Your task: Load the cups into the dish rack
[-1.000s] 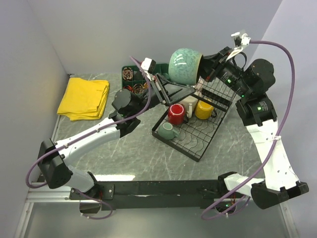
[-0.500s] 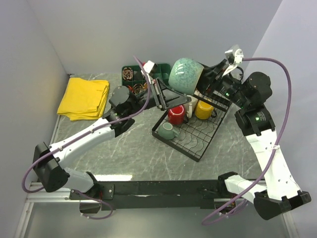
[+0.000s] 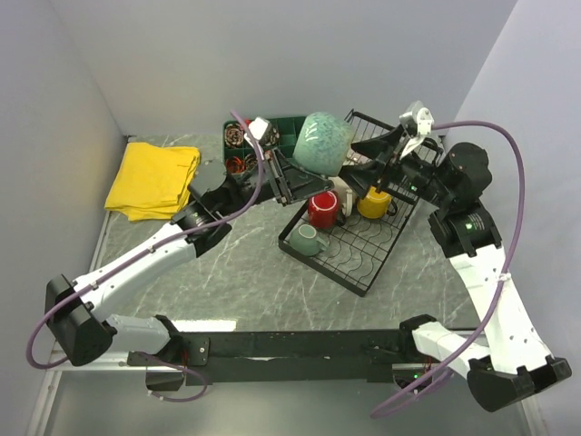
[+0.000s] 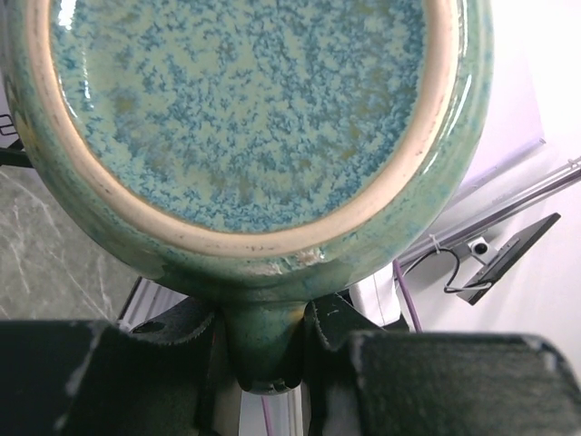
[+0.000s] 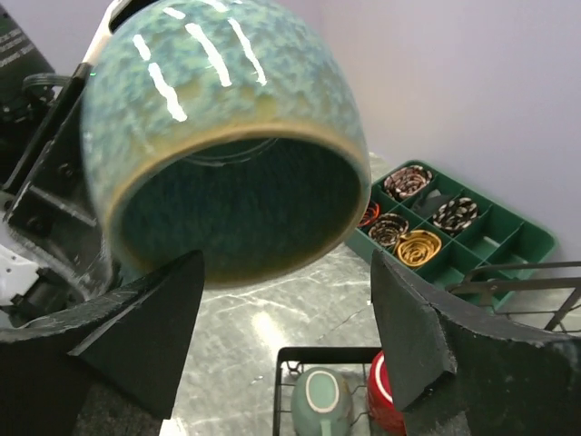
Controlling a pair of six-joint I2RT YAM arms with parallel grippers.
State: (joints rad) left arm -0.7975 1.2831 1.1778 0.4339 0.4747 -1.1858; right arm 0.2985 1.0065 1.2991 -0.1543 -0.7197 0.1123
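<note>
The larger teal mug [image 3: 324, 141] hangs in the air over the back of the black wire dish rack [image 3: 363, 259]. My left gripper [image 3: 296, 176] is shut on its handle [image 4: 263, 341], and the mug's speckled base [image 4: 245, 109] fills the left wrist view. My right gripper [image 3: 368, 163] stands open just right of the mug, touching nothing. In the right wrist view the mug's mouth [image 5: 218, 145] faces the camera above my spread right gripper [image 5: 286, 336]. In the rack sit a red mug [image 3: 322, 207], a yellow mug [image 3: 374, 202], a small light teal mug [image 3: 309, 239] and a cream mug [image 3: 346, 190].
A green compartmented tray [image 3: 286, 129] with coiled items stands at the back, behind the held mug. A folded yellow cloth [image 3: 154, 178] lies at the far left. The rack's raised back tier [image 3: 377, 123] rises behind my right gripper. The walls close in behind and on both sides.
My right gripper has opened, let go of the large teal mug and moved down. The left gripper keeps the handle; the mug has shifted slightly left and tilted.
</note>
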